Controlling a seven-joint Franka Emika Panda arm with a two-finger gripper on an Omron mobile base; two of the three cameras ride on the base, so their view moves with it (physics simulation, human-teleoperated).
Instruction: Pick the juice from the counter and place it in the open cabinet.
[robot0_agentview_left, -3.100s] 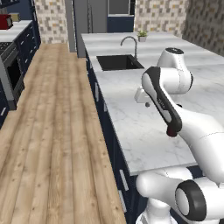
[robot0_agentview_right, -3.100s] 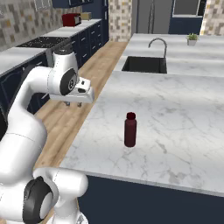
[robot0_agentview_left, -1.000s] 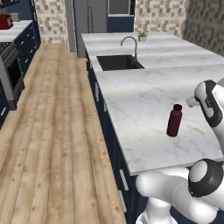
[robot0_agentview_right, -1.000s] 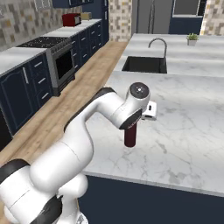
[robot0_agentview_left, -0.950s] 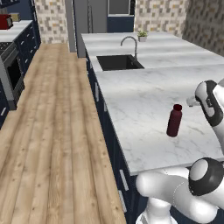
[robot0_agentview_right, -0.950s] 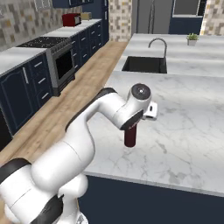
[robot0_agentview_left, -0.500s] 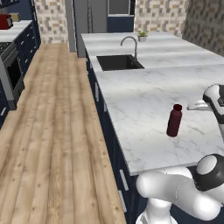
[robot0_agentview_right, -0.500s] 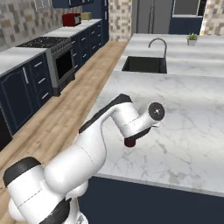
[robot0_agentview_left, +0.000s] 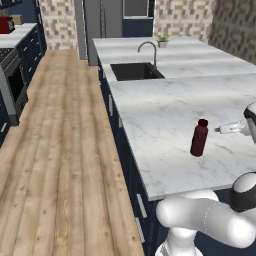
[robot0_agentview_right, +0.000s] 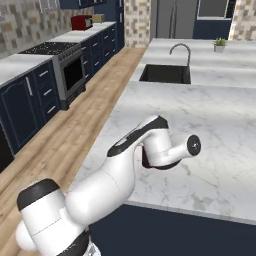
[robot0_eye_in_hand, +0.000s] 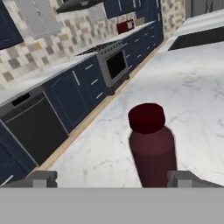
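The juice (robot0_agentview_left: 199, 138), a slim maroon bottle with a red cap, stands upright near the front of the white marble counter (robot0_agentview_left: 155, 107). My gripper (robot0_agentview_left: 223, 129) lies level just to its right, a small gap away. In the hand view the juice (robot0_eye_in_hand: 151, 146) looms close between the two fingertips, nearer the right one. The gripper (robot0_eye_in_hand: 113, 180) is open wide and touches nothing. From the right base view my arm (robot0_agentview_right: 150, 150) covers the bottle. The open cabinet is out of view.
A black sink (robot0_agentview_left: 136, 71) with a chrome tap (robot0_agentview_left: 148, 48) sits farther back on the counter, and a small plant (robot0_agentview_left: 162, 39) beyond it. Across the wooden floor (robot0_agentview_left: 55, 150) stand navy drawers, an oven (robot0_agentview_right: 70, 75) and a red toaster (robot0_agentview_right: 80, 22).
My hand has swung further right across the counter and come down level beside the bottle. The arm now hides the bottle in the right base view. The juice has not moved.
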